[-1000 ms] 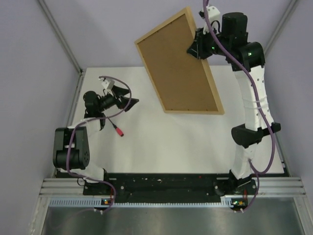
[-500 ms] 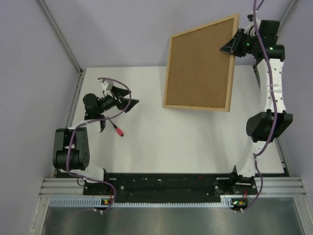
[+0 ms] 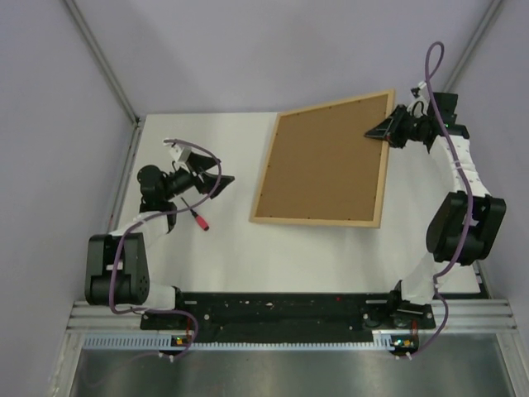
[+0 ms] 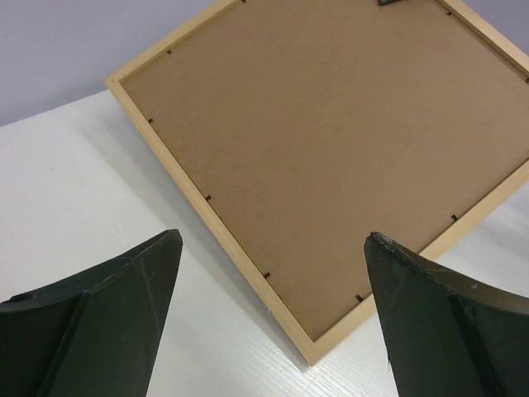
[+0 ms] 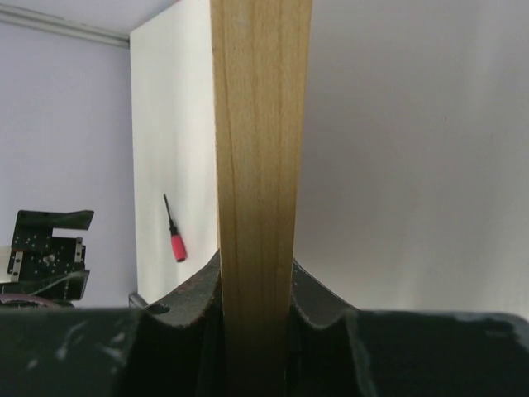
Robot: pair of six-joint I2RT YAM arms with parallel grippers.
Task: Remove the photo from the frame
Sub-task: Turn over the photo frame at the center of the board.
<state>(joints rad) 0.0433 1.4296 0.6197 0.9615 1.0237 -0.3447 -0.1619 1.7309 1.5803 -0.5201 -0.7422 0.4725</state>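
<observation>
The frame [image 3: 314,222] shows its back, a plain brown backing board [image 3: 326,161] inside a pale wood rim. It hangs tilted over the right half of the white table. My right gripper [image 3: 387,131] is shut on the rim at the far right corner; in the right wrist view both pads clamp the wooden edge [image 5: 258,124] of the frame at the gripper [image 5: 256,260]. My left gripper [image 3: 219,178] stands wide open left of the frame, apart from it. In the left wrist view the gripper [image 4: 273,238] faces the frame's near corner [image 4: 310,351]. The photo is hidden.
A red-handled screwdriver [image 3: 198,219] lies on the table near my left arm, also seen as the screwdriver [image 5: 175,240] in the right wrist view. Grey enclosure walls stand on the left, right and far sides. The arm bases line the near edge.
My right arm has swung the frame down from high above the table's far side to low over the table, its back turned up. The left arm has barely shifted.
</observation>
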